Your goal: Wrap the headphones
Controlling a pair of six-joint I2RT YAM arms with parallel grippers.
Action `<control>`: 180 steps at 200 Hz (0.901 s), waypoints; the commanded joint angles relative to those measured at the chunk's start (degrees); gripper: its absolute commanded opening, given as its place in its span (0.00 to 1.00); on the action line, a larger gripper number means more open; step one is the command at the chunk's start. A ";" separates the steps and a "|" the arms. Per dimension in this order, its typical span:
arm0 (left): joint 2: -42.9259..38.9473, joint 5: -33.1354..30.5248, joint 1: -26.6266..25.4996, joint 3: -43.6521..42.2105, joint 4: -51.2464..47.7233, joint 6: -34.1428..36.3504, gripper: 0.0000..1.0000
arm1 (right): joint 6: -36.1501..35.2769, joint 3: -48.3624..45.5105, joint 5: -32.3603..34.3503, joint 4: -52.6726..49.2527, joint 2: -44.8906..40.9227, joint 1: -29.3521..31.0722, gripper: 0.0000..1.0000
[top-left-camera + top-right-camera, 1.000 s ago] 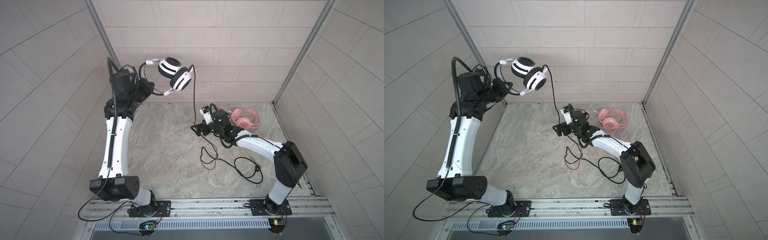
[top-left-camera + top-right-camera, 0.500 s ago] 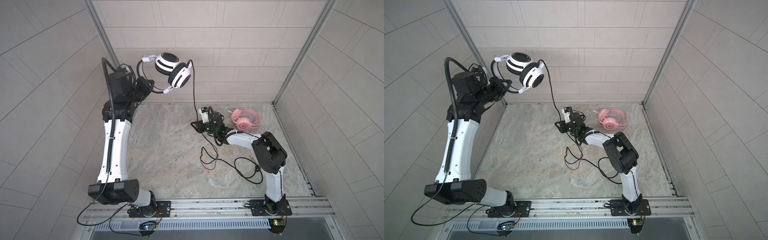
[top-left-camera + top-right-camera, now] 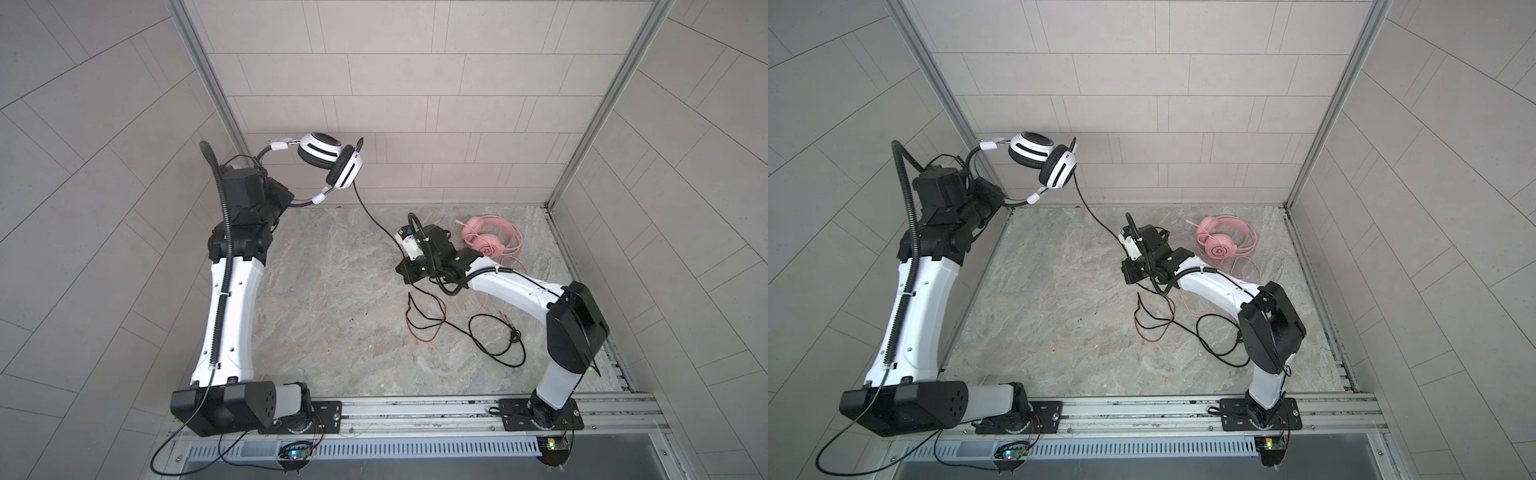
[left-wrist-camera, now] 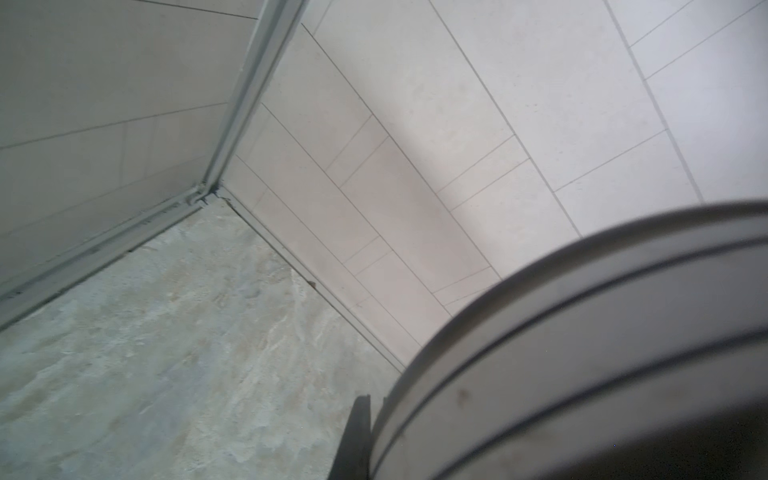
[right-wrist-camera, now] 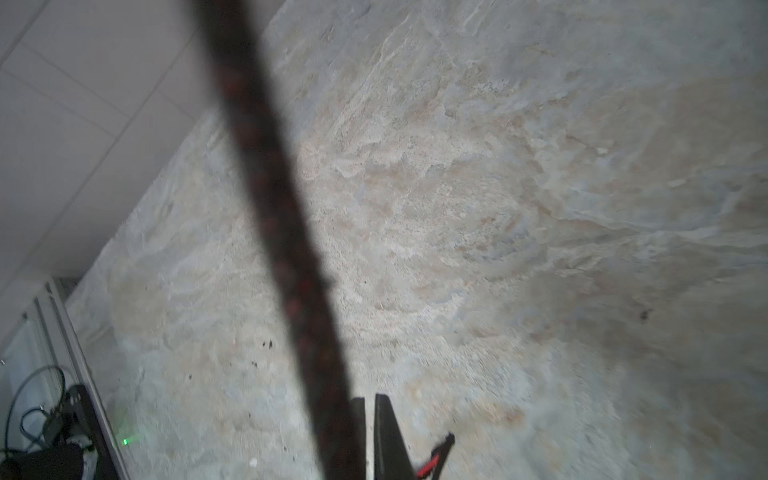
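Over the stone table (image 3: pixel 332 332), the left arm (image 3: pixel 232 307) still holds the white-and-black headset (image 3: pixel 321 154) high above the 11 o'clock corner. The left gripper (image 3: pixel 289 200) is clamped on the broad headband (image 4: pixel 602 332), much as a second ago. The right arm (image 3: pixel 515 291) reaches low across the surface to a spot just off centre, toward 12 o'clock.

The pink headset (image 3: pixel 492 249) lies flat on the table at 1 o'clock, and only the right arm is near it.

The news is in the smaller parts. The black-and-red cable (image 5: pixel 266 199) hung plumb from the earcup (image 3: pixel 347 174) a second ago. In both top views it now slants in a straight line down to the right arm's tip. The right gripper (image 5: pixel 370 401), wide apart a second ago, now has its fingers all but touching. They appear to pinch that cable, which shows as a blurred dark bar in the right wrist view, though the pinch itself sits at the frame's edge.

This reads as the catch that lets winding start, with the headset anchored by one arm and its cable taken by the other. Nothing is wound yet, and the rest of the cable lies in loose loops at 4 o'clock.
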 commanded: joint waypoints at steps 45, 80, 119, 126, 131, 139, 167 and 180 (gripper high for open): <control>4.14 -3.01 -7.92 0.59 1.51 12.03 0.00 | -19.58 33.18 11.73 -54.00 -1.46 6.88 0.00; 5.38 6.67 -13.61 -1.14 2.08 22.73 0.00 | -22.31 45.06 15.16 -59.96 0.85 6.98 0.00; 7.43 22.86 -14.12 -1.32 -4.05 31.03 0.00 | -23.08 47.29 17.21 -59.94 2.01 5.01 0.00; 8.06 24.55 -14.14 -0.68 -6.22 32.66 0.00 | -23.05 47.05 17.17 -59.30 1.91 4.35 0.00; 8.27 25.75 -14.08 -0.35 -7.66 33.50 0.00 | -23.04 47.03 16.99 -58.92 1.89 3.85 0.00; 8.52 27.32 -14.13 0.05 -9.50 34.88 0.00 | -23.10 47.19 16.78 -58.30 1.83 2.95 0.00; 8.29 31.25 -14.14 -0.97 -12.42 36.99 0.00 | -23.43 47.99 15.66 -57.04 1.19 -0.30 0.00; 8.22 32.91 -14.07 -1.26 -13.63 37.21 0.00 | -23.43 48.09 14.66 -56.44 0.91 -1.68 0.00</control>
